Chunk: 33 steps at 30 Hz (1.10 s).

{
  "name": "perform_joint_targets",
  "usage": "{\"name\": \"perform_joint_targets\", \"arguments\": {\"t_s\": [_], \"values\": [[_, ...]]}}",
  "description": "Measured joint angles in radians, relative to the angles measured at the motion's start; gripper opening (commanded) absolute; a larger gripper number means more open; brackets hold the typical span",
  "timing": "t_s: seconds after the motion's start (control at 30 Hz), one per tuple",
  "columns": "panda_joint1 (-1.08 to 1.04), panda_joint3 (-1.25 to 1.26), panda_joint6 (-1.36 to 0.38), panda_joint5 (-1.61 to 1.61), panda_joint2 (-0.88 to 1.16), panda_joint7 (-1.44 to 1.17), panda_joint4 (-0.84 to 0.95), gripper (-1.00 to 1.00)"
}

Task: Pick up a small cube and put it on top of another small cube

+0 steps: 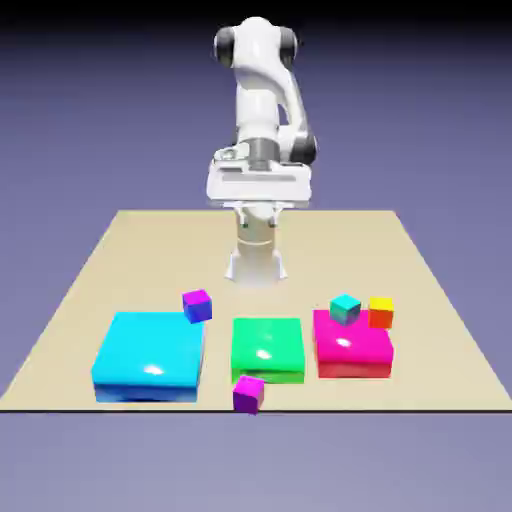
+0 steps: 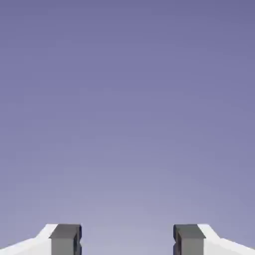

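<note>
The small cube (image 1: 248, 393), magenta-purple, lies near the table's front edge, just in front of the green flat block. The other small cube (image 1: 345, 308), teal-cyan, sits at the back edge of the magenta flat block; I cannot tell whether it rests on the block or behind it. My gripper (image 1: 258, 200) hangs high above the table's far side, well away from both cubes. In the hand view the gripper (image 2: 127, 240) is open, its grey fingertips (image 2: 65, 239) wide apart with only the backdrop between them.
A tiny violet cube (image 1: 197, 305) stands at the back right corner of the large cyan block (image 1: 148, 355). The green block (image 1: 268, 348) and the magenta block (image 1: 352, 348) lie in a row with it. A tiny orange-yellow cube (image 1: 380, 312) sits beside the teal cube.
</note>
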Motion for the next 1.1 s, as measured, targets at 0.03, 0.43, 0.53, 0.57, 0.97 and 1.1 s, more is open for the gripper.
{"name": "perform_joint_targets", "arguments": {"t_s": [0.03, 0.43, 0.53, 0.57, 0.97, 1.1], "values": [[-0.008, 0.006, -0.017, -0.003, 0.036, 0.016, 0.022, 0.00], [-0.102, 0.076, -0.225, -0.043, 0.471, 0.209, 0.280, 0.00], [-0.125, 0.094, -0.277, -0.053, 0.580, 0.258, 0.345, 0.00], [-0.132, 0.100, -0.295, -0.057, 0.616, 0.274, 0.366, 0.00], [-0.173, 0.121, -0.341, -0.106, 1.009, 0.417, 0.554, 0.00], [-0.162, 0.108, -0.291, -0.119, 1.070, 0.426, 0.565, -1.00]]}}
